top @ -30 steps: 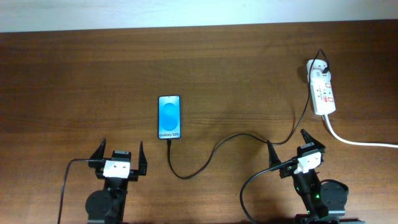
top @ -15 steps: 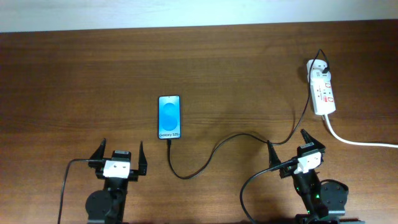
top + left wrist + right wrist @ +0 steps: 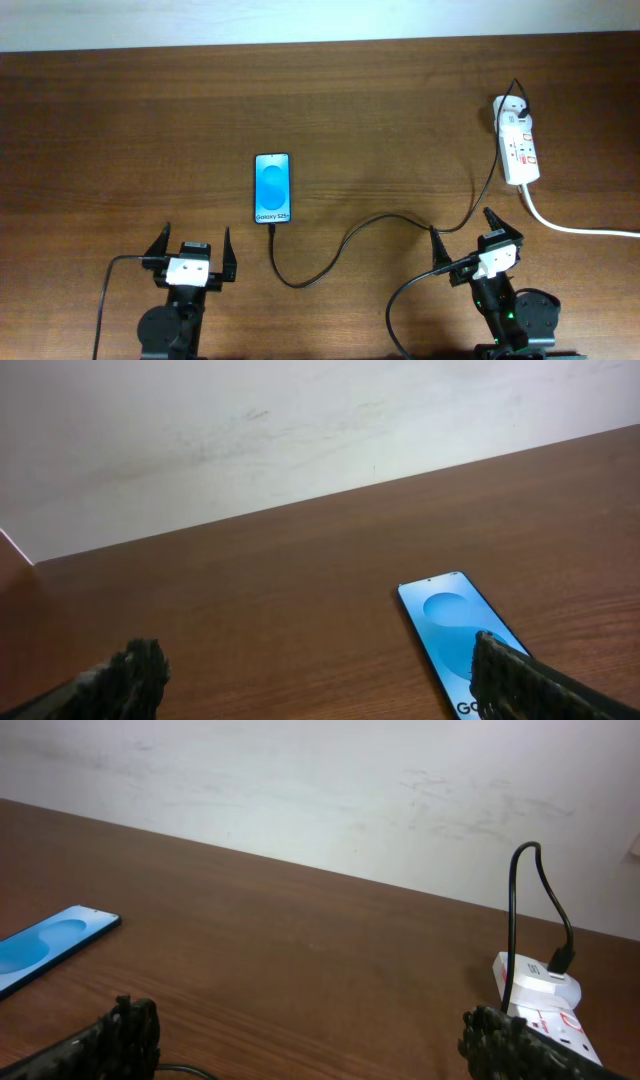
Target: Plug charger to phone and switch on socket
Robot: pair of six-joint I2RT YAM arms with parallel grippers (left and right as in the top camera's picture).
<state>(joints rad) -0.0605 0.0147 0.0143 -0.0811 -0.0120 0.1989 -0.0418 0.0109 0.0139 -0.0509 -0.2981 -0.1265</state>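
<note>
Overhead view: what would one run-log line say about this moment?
left fingers: open, empty | right fingers: open, empty | phone: screen lit | charger: runs from socket to phone's bottom edge

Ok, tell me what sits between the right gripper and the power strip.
Only the black charger cable, arching up from the power strip, then running toward the open right gripper. The white cord trails off right, clear of it.

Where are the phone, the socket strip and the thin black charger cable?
Phone (image 3: 273,188): overhead view, middle of its blue screen.
Socket (image 3: 519,150): overhead view, middle of its white body.
Charger (image 3: 398,216): overhead view, crest of its curve, about mid-length.
</note>
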